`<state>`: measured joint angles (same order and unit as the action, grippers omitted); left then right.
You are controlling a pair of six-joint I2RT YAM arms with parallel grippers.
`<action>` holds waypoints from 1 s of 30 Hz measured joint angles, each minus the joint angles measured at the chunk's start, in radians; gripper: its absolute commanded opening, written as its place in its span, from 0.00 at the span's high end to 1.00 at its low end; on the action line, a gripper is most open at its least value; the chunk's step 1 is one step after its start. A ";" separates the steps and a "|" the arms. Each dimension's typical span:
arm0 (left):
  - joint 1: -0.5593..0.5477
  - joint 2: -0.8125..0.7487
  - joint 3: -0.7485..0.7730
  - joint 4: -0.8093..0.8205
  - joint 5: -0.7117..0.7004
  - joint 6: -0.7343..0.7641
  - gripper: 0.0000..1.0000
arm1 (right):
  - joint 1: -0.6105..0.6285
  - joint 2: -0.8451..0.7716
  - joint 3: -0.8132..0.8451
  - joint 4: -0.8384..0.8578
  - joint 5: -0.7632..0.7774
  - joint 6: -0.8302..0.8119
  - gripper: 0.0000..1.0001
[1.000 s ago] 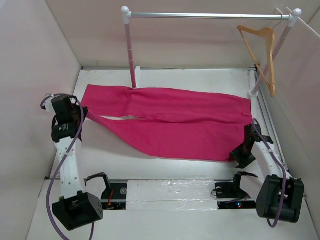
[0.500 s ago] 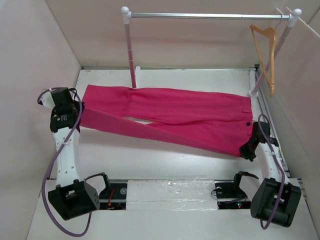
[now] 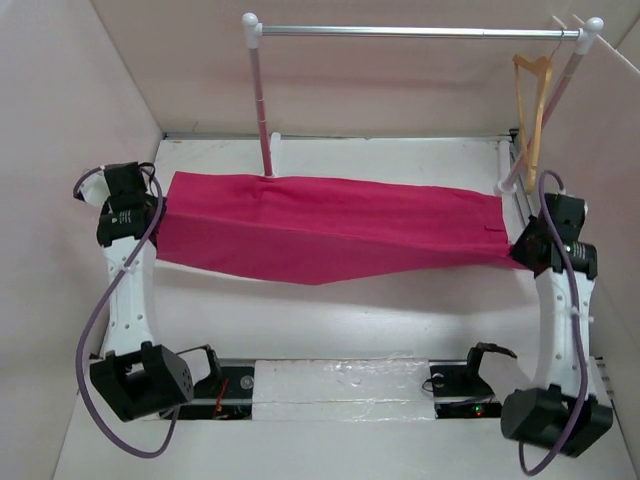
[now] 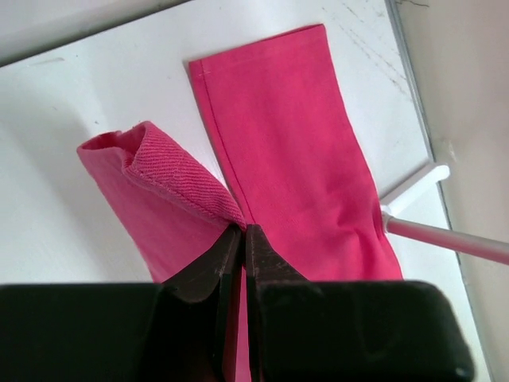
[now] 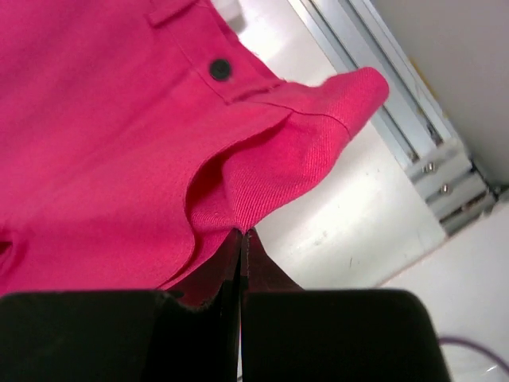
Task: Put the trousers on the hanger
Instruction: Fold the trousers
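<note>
The magenta-pink trousers are stretched across the table, the near leg folded up over the far one. My left gripper is shut on the near leg's hem at the left end; in the left wrist view the gripper pinches that hem, with the other leg flat on the table beyond. My right gripper is shut on the waistband at the right end, close to the dark button. The wooden hanger hangs edge-on from the rail's right end.
A silver rail on white posts spans the back of the table; the left post's foot stands against the trousers' far edge. A metal track runs along the right wall. Walls close in on the left, right and back.
The right arm has swung away from the table's near edge and lifted, carrying the near leg up over the far one. The right gripper has shut on the waistband. The hanger has turned edge-on.
</note>
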<state>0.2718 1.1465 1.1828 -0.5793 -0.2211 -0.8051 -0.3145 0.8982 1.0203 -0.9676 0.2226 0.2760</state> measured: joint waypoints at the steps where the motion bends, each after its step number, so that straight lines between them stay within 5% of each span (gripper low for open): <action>1: -0.002 0.015 0.010 -0.005 -0.006 0.000 1.00 | 0.013 0.047 0.023 0.015 -0.003 -0.019 1.00; 12: -0.013 0.188 0.101 0.103 -0.046 0.029 1.00 | 0.151 0.576 0.245 0.245 -0.005 -0.136 1.00; 24: -0.086 0.850 0.590 0.121 -0.163 0.164 1.00 | 0.235 1.039 0.599 0.470 0.005 -0.195 1.00; 25: -0.097 0.896 0.622 0.119 -0.175 0.178 0.78 | 0.235 1.064 0.602 0.485 0.007 -0.194 1.00; 27: -0.108 0.958 0.668 0.117 -0.203 0.226 0.61 | 0.234 1.102 0.602 0.504 0.028 -0.195 0.80; 28: -0.107 0.986 0.703 0.109 -0.215 0.240 0.37 | 0.228 1.118 0.602 0.511 0.037 -0.198 0.70; 29: -0.102 1.008 0.741 0.103 -0.227 0.261 0.27 | 0.219 1.131 0.602 0.520 0.045 -0.200 0.51; 30: -0.096 1.025 0.780 0.100 -0.229 0.271 0.20 | 0.207 1.138 0.602 0.530 0.048 -0.202 0.45</action>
<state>0.1757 2.1712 1.9629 -0.4797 -0.4503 -0.5343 -0.1074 2.0365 1.6218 -0.4374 0.2710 0.0738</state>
